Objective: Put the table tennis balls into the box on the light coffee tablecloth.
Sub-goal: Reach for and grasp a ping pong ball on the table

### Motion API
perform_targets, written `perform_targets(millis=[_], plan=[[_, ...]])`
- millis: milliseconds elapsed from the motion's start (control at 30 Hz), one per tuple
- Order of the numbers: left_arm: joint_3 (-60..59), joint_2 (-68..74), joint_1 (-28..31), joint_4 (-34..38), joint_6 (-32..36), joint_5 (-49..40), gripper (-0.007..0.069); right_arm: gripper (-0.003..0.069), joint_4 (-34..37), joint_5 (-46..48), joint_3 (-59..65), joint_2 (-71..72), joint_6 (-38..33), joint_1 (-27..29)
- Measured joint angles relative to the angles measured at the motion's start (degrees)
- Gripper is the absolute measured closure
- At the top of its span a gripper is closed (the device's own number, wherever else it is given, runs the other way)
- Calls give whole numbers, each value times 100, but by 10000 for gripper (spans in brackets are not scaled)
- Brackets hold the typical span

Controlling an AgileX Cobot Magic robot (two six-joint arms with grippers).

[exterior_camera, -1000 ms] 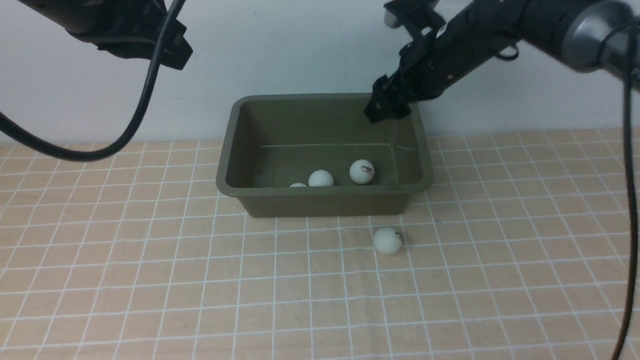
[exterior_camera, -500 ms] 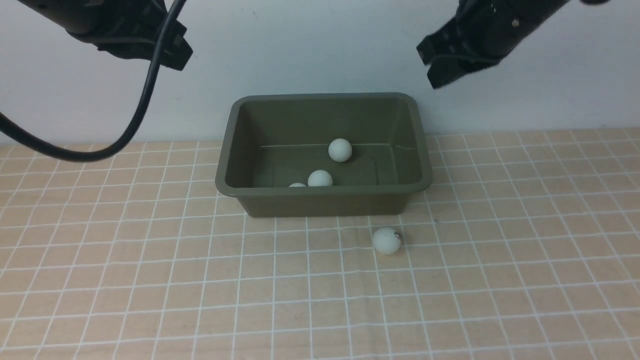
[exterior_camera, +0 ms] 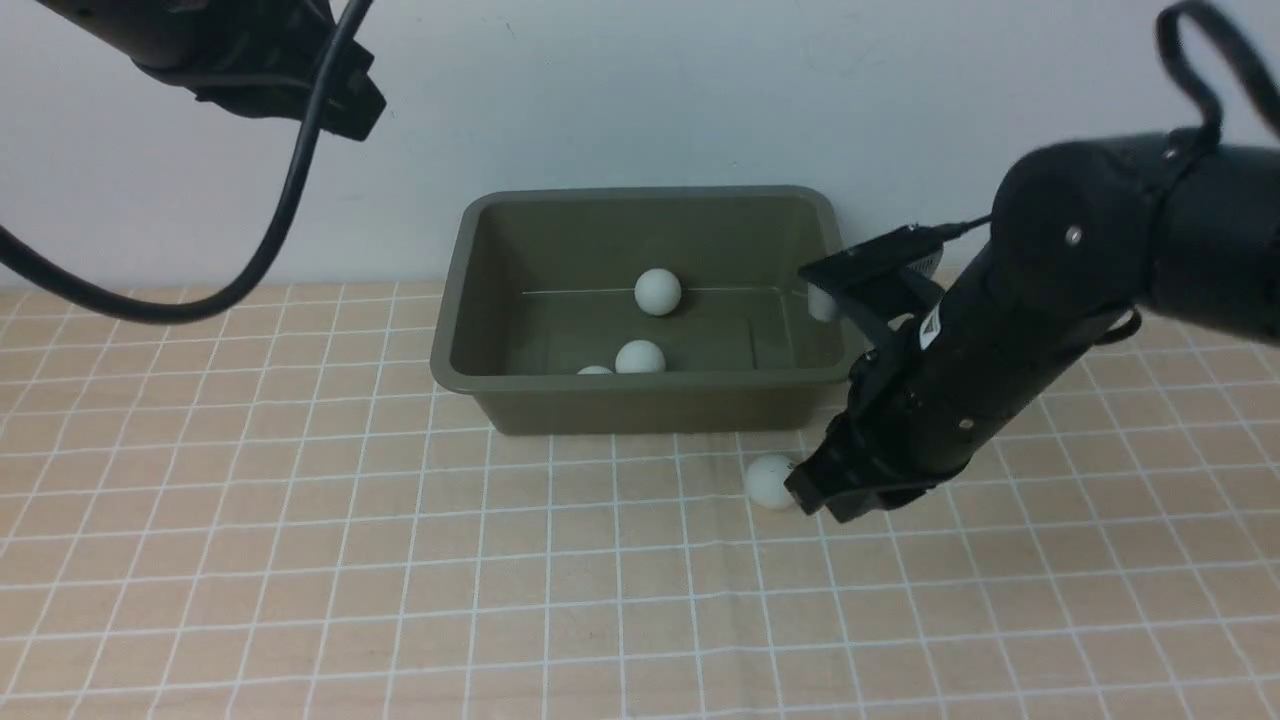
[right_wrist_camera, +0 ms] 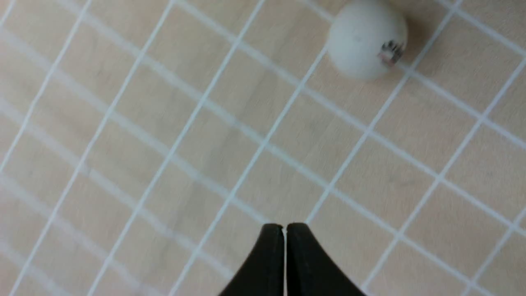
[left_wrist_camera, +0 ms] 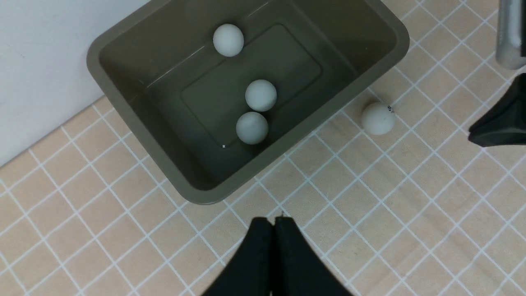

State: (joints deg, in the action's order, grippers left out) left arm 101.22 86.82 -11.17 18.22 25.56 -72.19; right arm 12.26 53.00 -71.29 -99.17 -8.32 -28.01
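- Balls (exterior_camera: 640,356) first: three of them sit inside the box (exterior_camera: 640,405), which is at the far edge of the cloth (exterior_camera: 400,560), up against the wall.
- Last ball (exterior_camera: 768,481) is out on the cloth, just in front of the box's near side, toward its right corner.
- Right claw (exterior_camera: 818,498) is down near the cloth right beside it, clenched on nothing; its wrist view shows the tips pressed together with the ball off ahead, not between them.
- Key bit: that ball lies just to the robot's left of the tips. Can't tell if they're touching.
- My guess is the claw has to spread and shift left to straddle it. It's round, so no long axis to line up with, but a nudge could roll it.
- Left claw (left_wrist_camera: 274,220) is clenched too, empty, hanging high up, so the right arm is way nearer.
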Motion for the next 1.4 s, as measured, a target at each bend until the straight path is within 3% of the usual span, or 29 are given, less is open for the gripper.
perform_targets(millis=[433, 633, 700, 833, 1267, 1400], plan=[[0, 0, 0, -10, 0, 0, 693, 562, 93, -1413, 47, -474, 120, -38], [0, 0, 0, -10, 0, 0, 693, 380, 93, -1654, 47, -586, 99, -38], [0, 0, 0, -10, 0, 0, 693, 260, 98, -1708, 47, -741, 99, -38], [0, 0, 0, -10, 0, 0, 693, 172, 131, -1867, 47, -948, 99, -38], [0, 0, 0, 0, 0, 0, 693, 153, 123, -2388, -165, -1595, 99, -38], [0, 0, 0, 0, 0, 0, 693, 178, 73, -2368, -335, -1762, 110, -38]])
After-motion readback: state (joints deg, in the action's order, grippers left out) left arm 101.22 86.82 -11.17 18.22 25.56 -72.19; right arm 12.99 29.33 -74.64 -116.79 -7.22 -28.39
